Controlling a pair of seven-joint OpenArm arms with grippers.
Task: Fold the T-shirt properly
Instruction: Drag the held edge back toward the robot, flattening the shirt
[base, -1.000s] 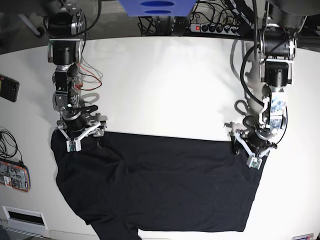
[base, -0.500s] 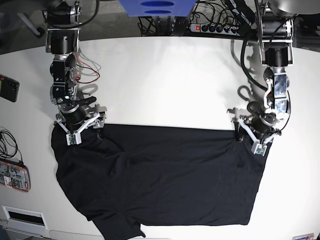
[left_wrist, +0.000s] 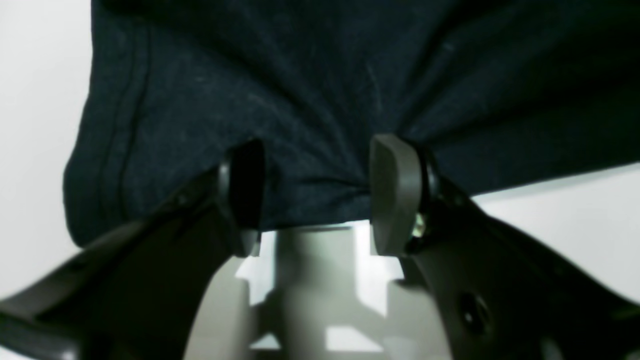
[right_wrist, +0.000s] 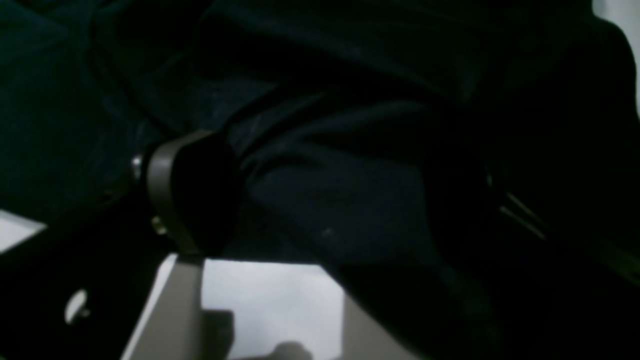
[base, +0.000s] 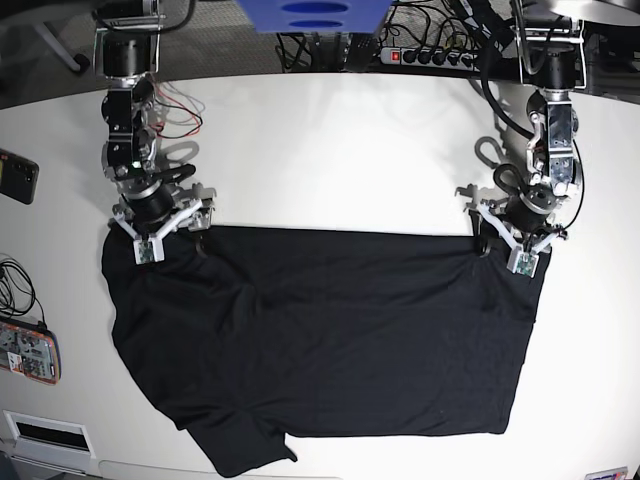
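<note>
The left pincer (base: 512, 236), at the right of the base view, stands with its jaws apart, the T-shirt's (base: 330, 340) top hem lying between its pads (left_wrist: 392, 195) without being pinched; cloth bunches slightly against one pad, and I cannot tell whether that pad has any real hold. The right pincer (base: 160, 226), at the left of the same view, is spread wide over the opposite corner, and its wrist camera shows dark folds between the jaws, nothing clamped. The shirt lies spread across the lower half of the white bench (base: 330, 150), its top edge running nearly straight from one pincer to the other, a sleeve trailing at the lower left. To my eye the shirt is being laid out flat. To do it well, both arms should keep drawing the hem together and evenly toward the top of the base view, so neither pad wrinkles that edge.
</note>
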